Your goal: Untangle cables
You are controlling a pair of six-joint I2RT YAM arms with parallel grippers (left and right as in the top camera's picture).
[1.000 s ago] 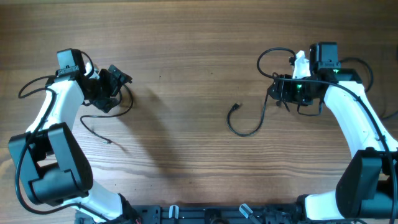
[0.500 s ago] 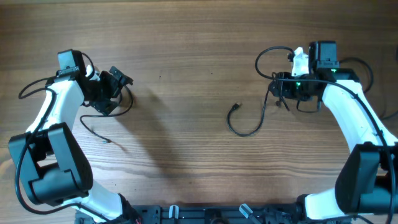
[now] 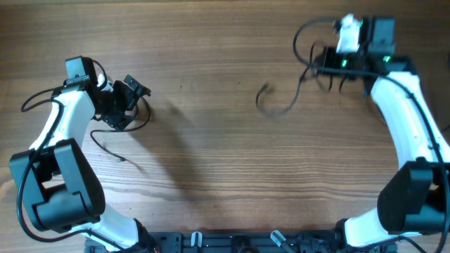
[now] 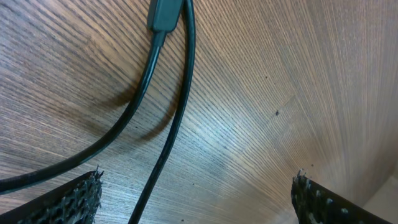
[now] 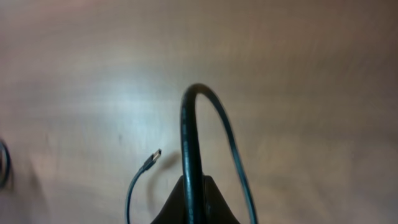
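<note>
There are two thin black cables. One cable (image 3: 143,118) lies by my left gripper (image 3: 131,94), its loose tail (image 3: 112,153) trailing toward the near side. In the left wrist view two strands (image 4: 179,118) and a plug (image 4: 164,15) rest on the wood. My left gripper (image 4: 196,200) stands wide open over them, with one strand running between the fingertips (image 4: 73,200). The other cable (image 3: 275,105), blurred, hangs from my right gripper (image 3: 325,60) at the far right. In the right wrist view the right gripper (image 5: 193,190) is shut on this cable (image 5: 188,124), which arches up. Its plug end (image 5: 151,161) dangles to the left.
The wooden table (image 3: 225,176) fills the view. Thicker black wires (image 3: 31,98) run along both arms. The arm bases (image 3: 232,242) sit along the near edge.
My right gripper has closed on its cable and moved toward the far edge, dragging the loose loop and plug with it. The left gripper opened slightly wider and stayed in place.
</note>
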